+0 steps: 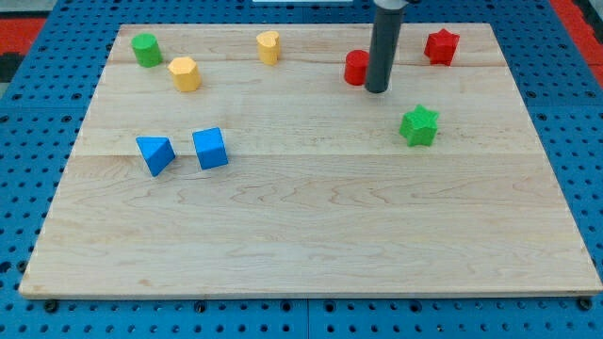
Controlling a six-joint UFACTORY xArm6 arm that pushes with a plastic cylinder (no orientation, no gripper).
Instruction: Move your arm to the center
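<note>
My tip (377, 90) is at the lower end of the dark rod, toward the view's top, right of the board's middle. It sits just right of a red block (355, 68), partly hidden by the rod; I cannot tell if they touch. A red star (441, 45) is to the upper right. A green star (419, 126) is below and right of the tip. A yellow block (268, 46) and a yellow hexagon (185, 73) are at the upper left, with a green block (145, 49) in the top left corner. A blue triangle (154, 153) and a blue cube (210, 149) sit at the left.
The wooden board (311, 235) lies on a blue pegboard surface (28, 141) that shows on all sides.
</note>
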